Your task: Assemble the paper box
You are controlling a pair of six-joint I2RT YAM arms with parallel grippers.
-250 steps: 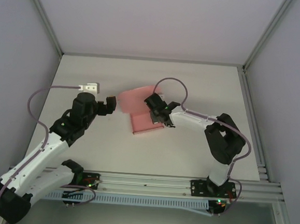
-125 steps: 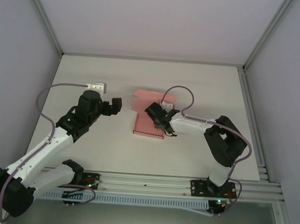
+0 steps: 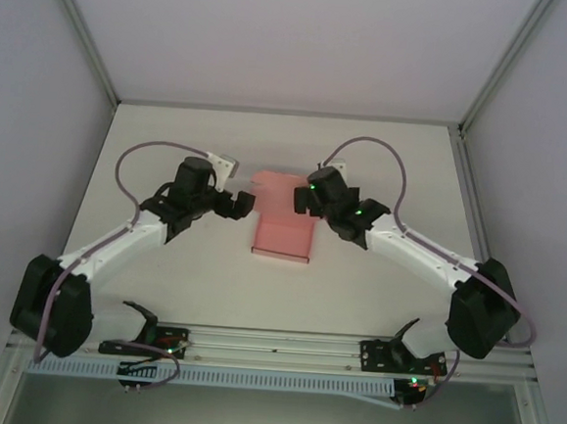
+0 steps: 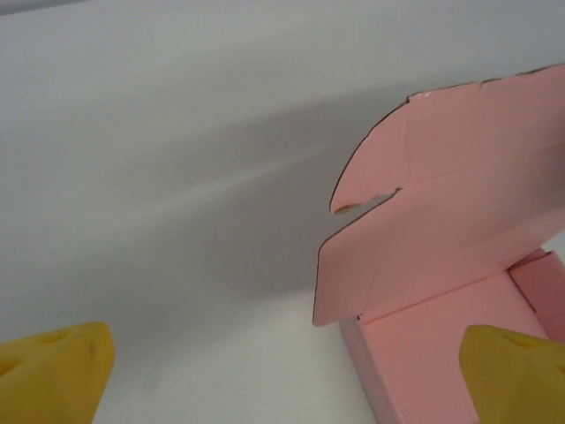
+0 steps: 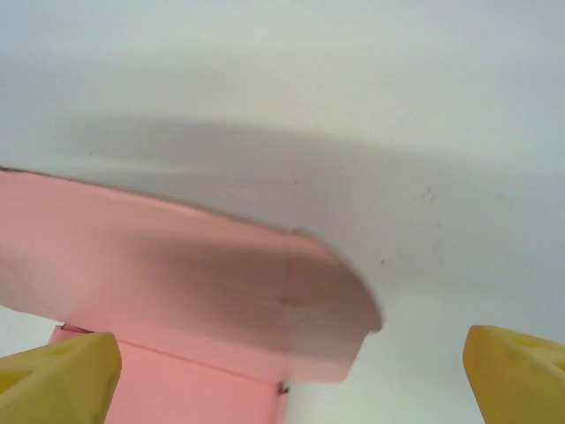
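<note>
The pink paper box [image 3: 282, 236] lies in the middle of the table, its lid flap [image 3: 274, 186] standing up at the far end. My left gripper [image 3: 242, 206] hangs just off the box's far left corner, open and holding nothing. In the left wrist view its yellow fingertips [image 4: 53, 371] stand wide apart and the paper box [image 4: 441, 230] fills the right side. My right gripper [image 3: 303, 198] is at the far right corner, open. In the right wrist view the curved lid flap [image 5: 221, 283] lies ahead of the spread fingertips [image 5: 516, 371], untouched.
The white table [image 3: 170, 154] is walled in by grey panels and slanted metal posts [image 3: 82, 29]. An aluminium rail [image 3: 283, 345] with both arm bases runs along the near edge. Purple cables [image 3: 161, 148] loop above each wrist.
My right gripper has opened and let go of the box, then moved to its far right corner. The left arm has swung in to the far left corner. The box now lies squarer.
</note>
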